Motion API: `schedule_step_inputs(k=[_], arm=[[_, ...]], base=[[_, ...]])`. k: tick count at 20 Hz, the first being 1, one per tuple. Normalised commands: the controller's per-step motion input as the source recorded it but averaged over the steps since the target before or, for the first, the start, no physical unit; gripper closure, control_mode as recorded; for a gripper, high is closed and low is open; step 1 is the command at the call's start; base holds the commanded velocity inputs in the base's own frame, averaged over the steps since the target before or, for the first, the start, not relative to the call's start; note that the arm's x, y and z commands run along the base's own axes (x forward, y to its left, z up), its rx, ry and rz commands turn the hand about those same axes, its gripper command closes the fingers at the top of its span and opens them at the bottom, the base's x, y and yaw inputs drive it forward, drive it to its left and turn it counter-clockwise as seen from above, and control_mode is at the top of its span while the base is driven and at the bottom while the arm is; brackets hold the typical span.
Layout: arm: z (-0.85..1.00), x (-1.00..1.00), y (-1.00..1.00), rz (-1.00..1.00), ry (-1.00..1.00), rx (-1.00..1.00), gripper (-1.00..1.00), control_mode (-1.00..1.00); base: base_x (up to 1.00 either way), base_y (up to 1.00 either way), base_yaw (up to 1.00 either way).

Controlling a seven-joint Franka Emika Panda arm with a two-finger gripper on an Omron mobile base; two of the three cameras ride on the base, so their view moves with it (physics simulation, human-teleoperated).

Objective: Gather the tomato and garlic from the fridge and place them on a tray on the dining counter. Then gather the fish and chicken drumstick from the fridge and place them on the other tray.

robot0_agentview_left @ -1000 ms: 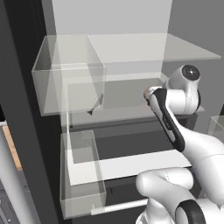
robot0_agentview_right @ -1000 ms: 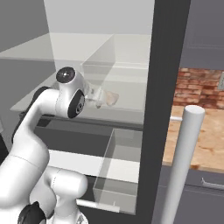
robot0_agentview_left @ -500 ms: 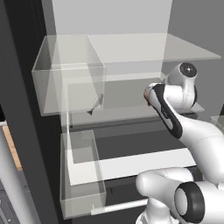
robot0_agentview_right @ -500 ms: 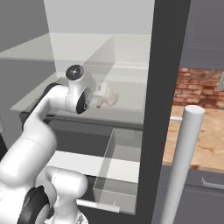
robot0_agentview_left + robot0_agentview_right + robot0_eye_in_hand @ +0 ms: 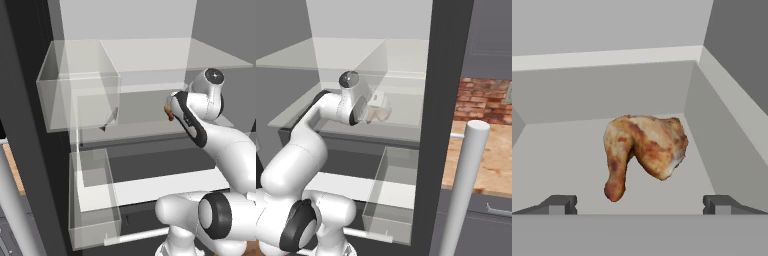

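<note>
The gripper (image 5: 640,204) stands wide open and holds nothing, with its two fingertips (image 5: 558,204) set apart just short of the chicken drumstick (image 5: 643,150). The drumstick lies on the fridge shelf (image 5: 552,165), meaty end toward the back wall and bone end nearest the hand. A good grasp would probably close across the thick part, not the thin bone. The fish (image 5: 109,120) lies well to the left on the same shelf. Compared with a second ago, the wrist has pushed further into the fridge.
</note>
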Motion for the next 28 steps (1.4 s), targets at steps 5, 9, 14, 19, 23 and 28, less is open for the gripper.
schedule_step_inputs(k=[5, 9, 14, 19, 23, 28], arm=[[-0.03, 0.27, -0.12, 0.03, 0.00, 0.00, -1.00, -1.00], [-0.14, 0.22, 0.00, 0.00, 0.00, 0.00, -1.00, -1.00], [-0.26, 0.12, 0.00, 0.00, -0.01, 0.00, -1.00, -1.00], [-0.27, 0.00, 0.06, 0.00, 0.00, 0.00, -1.00, -1.00], [-0.12, 0.00, 0.27, -0.01, 0.00, 0.00, -1.00, -1.00], [0.00, 0.00, 0.19, -0.01, 0.00, 0.00, -1.00, -1.00]], base=[[0.00, 0.00, 0.00], [0.00, 0.00, 0.00], [0.00, 0.00, 0.00], [0.00, 0.00, 0.00], [0.00, 0.00, 0.00], [0.00, 0.00, 0.00]])
